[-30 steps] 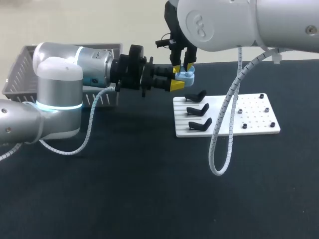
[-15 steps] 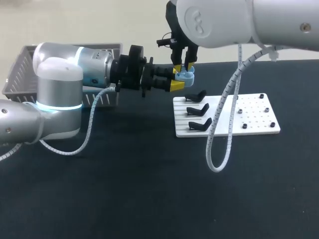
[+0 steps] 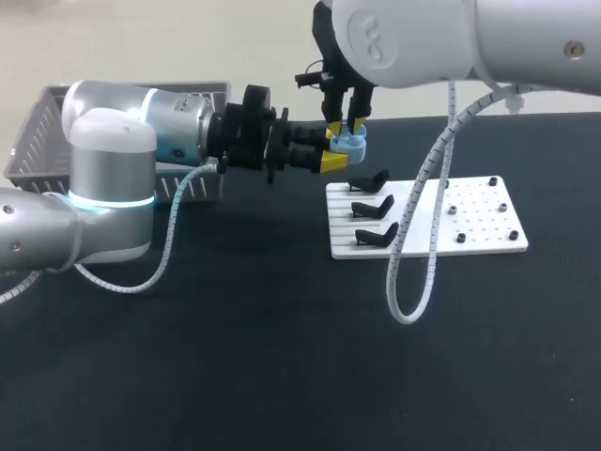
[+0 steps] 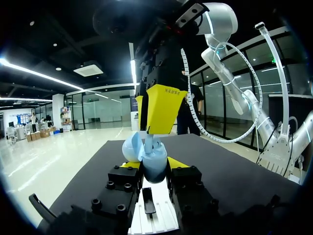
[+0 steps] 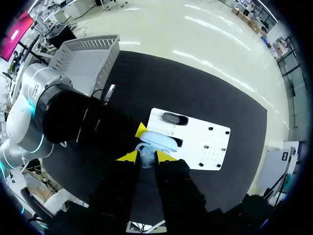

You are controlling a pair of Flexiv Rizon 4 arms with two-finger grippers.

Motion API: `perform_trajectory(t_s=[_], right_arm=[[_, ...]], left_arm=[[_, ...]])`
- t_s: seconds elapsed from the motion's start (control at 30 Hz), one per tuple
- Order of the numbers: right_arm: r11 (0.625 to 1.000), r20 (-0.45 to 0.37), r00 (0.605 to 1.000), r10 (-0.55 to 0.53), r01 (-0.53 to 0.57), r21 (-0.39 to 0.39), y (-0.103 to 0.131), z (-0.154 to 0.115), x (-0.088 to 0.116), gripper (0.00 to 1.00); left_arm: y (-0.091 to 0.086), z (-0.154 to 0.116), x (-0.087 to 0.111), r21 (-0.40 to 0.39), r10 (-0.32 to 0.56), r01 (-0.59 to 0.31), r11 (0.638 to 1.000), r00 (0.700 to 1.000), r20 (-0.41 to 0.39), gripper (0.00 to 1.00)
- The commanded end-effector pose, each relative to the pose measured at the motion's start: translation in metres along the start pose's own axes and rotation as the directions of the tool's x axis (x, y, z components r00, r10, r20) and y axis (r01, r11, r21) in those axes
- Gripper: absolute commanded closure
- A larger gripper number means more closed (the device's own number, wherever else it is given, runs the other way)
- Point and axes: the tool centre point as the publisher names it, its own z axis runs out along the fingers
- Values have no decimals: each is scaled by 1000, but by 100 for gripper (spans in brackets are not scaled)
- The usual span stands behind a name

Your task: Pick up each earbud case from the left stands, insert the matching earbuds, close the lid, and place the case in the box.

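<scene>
Light: bright, even, from overhead.
Shadows: faint on the dark table [image 3: 235, 376].
Glare: soft sheen on the right arm [image 3: 423, 42] shell.

Basket [image 3: 38, 141] left, board [image 3: 470, 221] right, case [image 3: 351, 143] over the board's left edge.

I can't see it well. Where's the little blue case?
In the head view the blue case is up in the air, held by the left gripper from the side and the right gripper from above, above the white board.
</scene>
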Motion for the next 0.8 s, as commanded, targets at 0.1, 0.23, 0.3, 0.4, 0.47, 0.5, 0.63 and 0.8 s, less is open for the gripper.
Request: perform_trajectory(t_s=[0.1,0.23,0.3,0.4,0.47,0.5,0.63,0.8], right_arm=[[1000,7,1000,1,-1,1,0,-1,5,100],[1000,10,1000,-2,2,0,2,-2,6,100],[1000,11,1000,-3,3,-1,4,-2,7,100],[1000,11,1000,-7,7,-1,6,-1,7,100],[1000,11,1000,-9,9,0,7,0,6,100],[1000,11,1000,-9,9,1,7,0,6,100],[1000,13,1000,-5,5,7,5,3,2,100],[1000,18,1000,4,-4,10,3,1,-1,100]], left_arm=[[-1,0,0,-2,3,-3,1000,1000,3,100],[-1,0,0,-2,3,-3,1000,1000,3,100],[-1,0,0,-2,3,-3,1000,1000,3,100],[-1,0,0,-2,3,-3,1000,1000,3,100],[-1,0,0,-2,3,-3,1000,1000,3,100],[-1,0,0,-2,3,-3,1000,1000,3,100],[-1,0,0,-2,3,-3,1000,1000,3,100],[-1,0,0,-2,3,-3,1000,1000,3,100]])
